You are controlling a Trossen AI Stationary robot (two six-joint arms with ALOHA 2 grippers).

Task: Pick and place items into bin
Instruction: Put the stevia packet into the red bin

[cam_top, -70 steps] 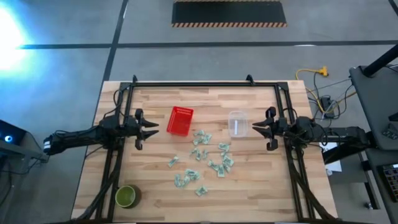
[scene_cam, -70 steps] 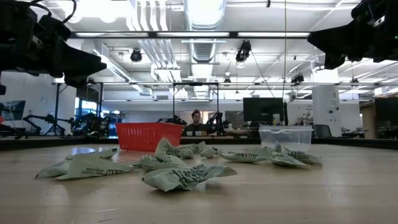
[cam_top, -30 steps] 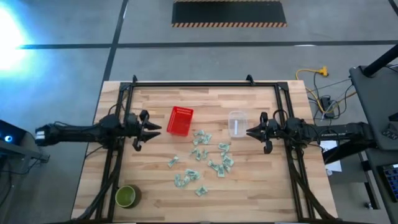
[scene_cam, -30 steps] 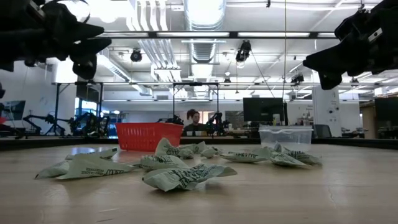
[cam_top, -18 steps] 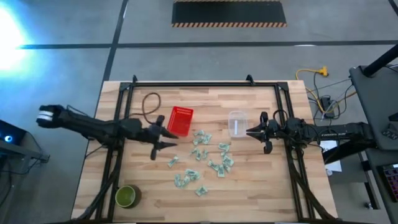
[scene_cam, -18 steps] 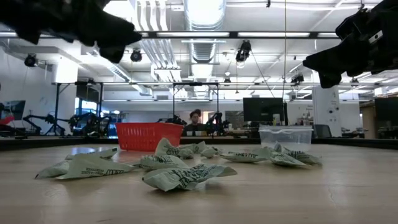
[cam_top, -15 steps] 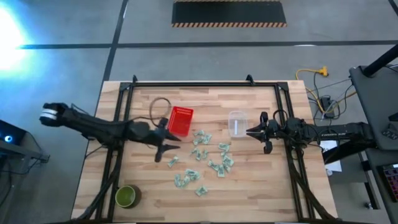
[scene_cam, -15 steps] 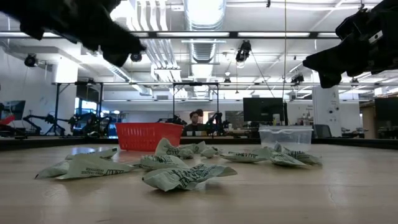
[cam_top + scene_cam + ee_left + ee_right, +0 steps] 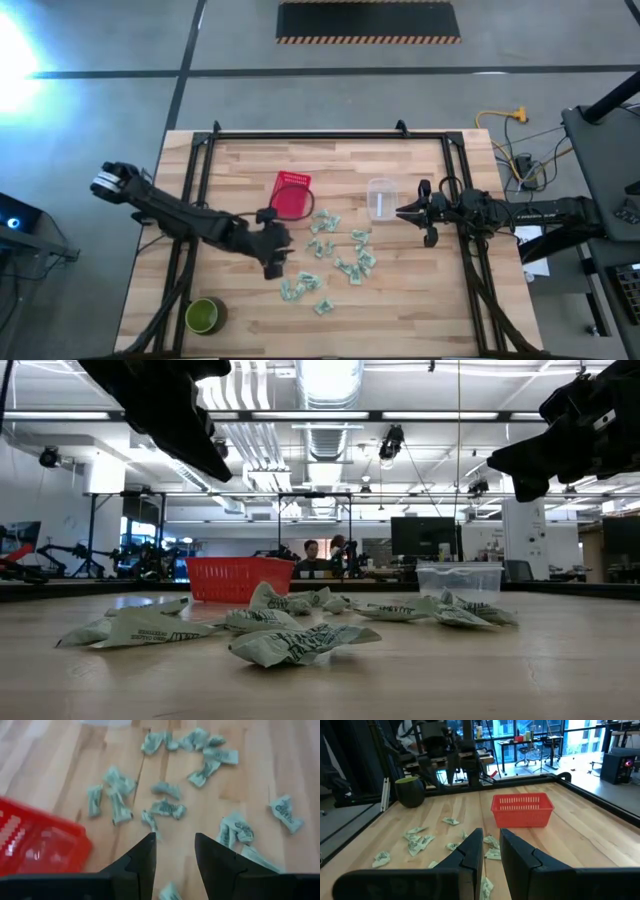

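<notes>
While the right gripper (image 9: 412,212) has kept its place near the table's right edge, just beside the clear plastic tub (image 9: 381,198), the left gripper (image 9: 277,258) has swung out from the left edge toward the table's middle and now hangs over the near fringe of the scattered packets (image 9: 325,258). Judging by that reach, the first pick is about to begin; no packet has yet gone into the red basket (image 9: 290,194).

The left wrist view shows the left fingers (image 9: 144,857) spread with bare wood between them, grasping nothing. The right fingers (image 9: 471,851) stand parted by a narrow gap, also empty.

The packets are crumpled pale green-and-white sachets with dark print (flimsy film, by the look of their creases and twisted ends), lying in a loose cluster at the table's centre, between the basket and the front edge. The basket is a rectangular red plastic lattice, sitting behind the cluster on the left side. The tub is translucent and smooth-walled. A round green bowl (image 9: 204,316) sits near the front left corner. The table (image 9: 420,310) is pale butcher-block wood.
</notes>
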